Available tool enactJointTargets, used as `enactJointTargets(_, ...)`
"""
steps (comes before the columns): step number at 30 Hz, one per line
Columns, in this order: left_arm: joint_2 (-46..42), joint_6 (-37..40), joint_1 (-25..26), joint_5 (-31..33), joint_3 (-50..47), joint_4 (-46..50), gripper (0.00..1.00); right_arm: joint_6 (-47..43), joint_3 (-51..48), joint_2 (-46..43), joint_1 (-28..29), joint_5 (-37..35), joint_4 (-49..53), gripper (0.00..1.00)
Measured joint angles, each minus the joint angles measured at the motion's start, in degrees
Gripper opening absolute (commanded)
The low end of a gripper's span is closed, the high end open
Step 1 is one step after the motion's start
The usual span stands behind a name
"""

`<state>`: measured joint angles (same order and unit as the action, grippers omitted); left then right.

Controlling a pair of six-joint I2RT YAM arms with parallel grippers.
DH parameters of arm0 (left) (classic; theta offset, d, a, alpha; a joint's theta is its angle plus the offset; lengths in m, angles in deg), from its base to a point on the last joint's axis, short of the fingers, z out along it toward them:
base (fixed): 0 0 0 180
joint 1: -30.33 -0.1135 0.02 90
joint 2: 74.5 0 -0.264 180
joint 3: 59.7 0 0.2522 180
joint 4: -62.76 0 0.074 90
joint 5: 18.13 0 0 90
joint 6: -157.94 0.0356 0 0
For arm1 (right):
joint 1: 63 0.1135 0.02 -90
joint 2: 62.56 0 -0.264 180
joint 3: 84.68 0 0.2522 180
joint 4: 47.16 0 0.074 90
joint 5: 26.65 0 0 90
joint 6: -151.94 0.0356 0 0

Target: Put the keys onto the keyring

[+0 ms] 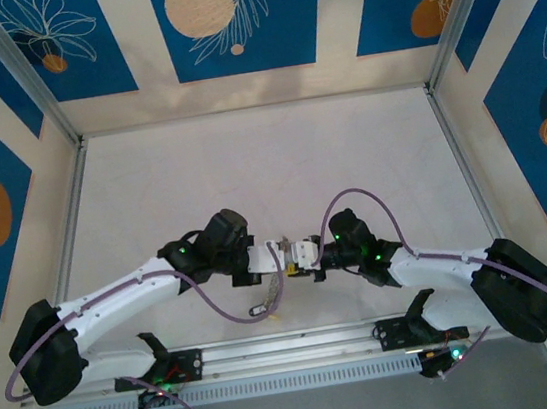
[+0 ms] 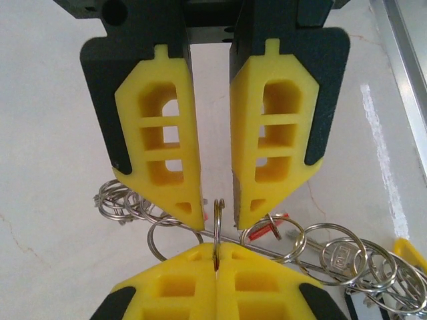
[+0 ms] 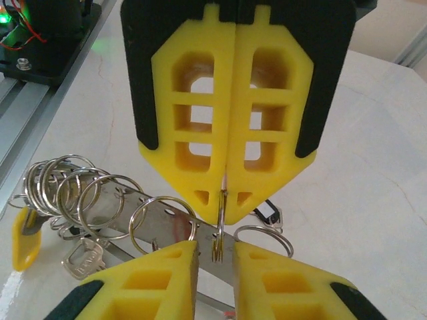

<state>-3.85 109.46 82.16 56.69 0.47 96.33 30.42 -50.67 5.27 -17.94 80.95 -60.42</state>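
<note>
A silvery split ring (image 2: 219, 217) stands edge-on, and my left gripper (image 2: 217, 252) is shut on its lower edge. My right gripper (image 3: 215, 248) is slightly open around the same ring (image 3: 217, 241), with a gap on each side. Both grippers meet tip to tip above the near table, left gripper (image 1: 278, 256) against right gripper (image 1: 306, 256). The ring belongs to a bunch of several rings (image 3: 100, 197) threaded on a perforated metal strip (image 3: 167, 223). A small silvery key (image 3: 80, 259) and a yellow tag (image 3: 22, 243) hang at one end. A red tag (image 2: 265, 230) and a black tag (image 3: 269, 213) lie underneath.
An aluminium rail (image 2: 400, 60) runs along the table edge close to the bunch. A purple cable (image 1: 229, 311) droops below the left wrist. Blue patterned walls (image 1: 229, 19) close in the pale table (image 1: 249, 167) on three sides.
</note>
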Motion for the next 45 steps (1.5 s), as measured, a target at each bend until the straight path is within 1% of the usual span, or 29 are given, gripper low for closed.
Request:
enactJointTargets(4, 0.6, -0.6, 0.0, -0.2, 0.7, 0.4, 0.00, 0.7, 0.0, 0.0, 0.0, -0.6, -0.4, 0.19)
enactJointTargets(7, 1.1, -0.9, 0.0, -0.2, 1.3, 0.7, 0.00, 1.4, -0.1, -0.1, -0.1, -1.0, -0.3, 0.04)
enactJointTargets(8, 1.2, -0.9, 0.0, -0.2, 1.4, 0.8, 0.00, 1.5, -0.2, -0.2, -0.1, -1.2, -0.3, 0.03)
enactJointTargets(10, 1.4, -1.0, 0.0, -0.2, 1.6, 0.9, 0.00, 1.8, -0.2, -0.2, -0.1, -1.2, -0.2, 0.05)
enactJointTargets(11, 1.5, -1.1, 0.0, -0.2, 1.7, 1.0, 0.00, 2.0, -0.2, -0.2, -0.2, -1.1, -0.2, 0.10)
enactJointTargets(12, 1.6, -1.1, 0.0, -0.2, 1.8, 1.0, 0.00, 2.2, -0.4, -0.2, -0.2, -1.2, -0.4, 0.13)
enactJointTargets(18, 1.6, -1.1, 0.0, -0.7, 1.8, 0.6, 0.00, 3.6, -1.0, -0.3, -0.2, -0.9, -2.4, 0.17)
enactJointTargets(19, 1.6, -1.1, 0.0, -0.7, 1.8, 0.6, 0.00, 3.7, -1.1, -0.3, -0.2, -0.9, -2.6, 0.16)
enactJointTargets(20, 1.6, -1.1, 0.0, -0.8, 1.8, 0.6, 0.00, 3.8, -1.2, -0.4, -0.2, -0.8, -2.6, 0.12)
enactJointTargets(22, 1.6, -1.1, 0.0, -0.8, 1.8, 0.6, 0.00, 4.1, -1.2, -0.5, -0.2, -0.5, -2.8, 0.10)
enactJointTargets(24, 1.6, -1.1, 0.0, -0.8, 1.8, 0.7, 0.00, 4.5, -1.3, -0.5, -0.4, -0.3, -2.9, 0.00)
enactJointTargets(26, 1.7, -1.1, 0.0, -0.8, 1.8, 0.5, 0.00, 4.7, -1.4, -0.5, -0.6, 0.0, -3.0, 0.00)
enactJointTargets(28, 1.8, -1.1, 0.0, -0.8, 1.8, 0.4, 0.12, 4.9, -1.5, -0.5, -0.9, 0.4, -3.0, 0.00)
enactJointTargets(30, 1.7, -1.4, 0.0, -0.8, 1.6, -0.3, 0.18, 5.0, -1.7, -0.6, -1.0, 0.8, -3.7, 0.00)
enactJointTargets(32, 1.0, -1.7, 0.0, -0.8, 0.7, -1.8, 0.21, 5.4, -2.7, -1.0, -1.2, 1.5, -5.2, 0.00)
enactJointTargets(39, -5.4, -2.8, -0.1, -2.1, -6.2, -8.6, 0.22, 7.0, -4.7, -2.8, -2.3, 4.7, -10.5, 0.00)
enactJointTargets(45, -5.9, -3.7, -0.3, -4.0, -7.2, -12.0, 0.20, 7.6, -4.7, -2.8, -2.7, 5.8, -12.5, 0.00)
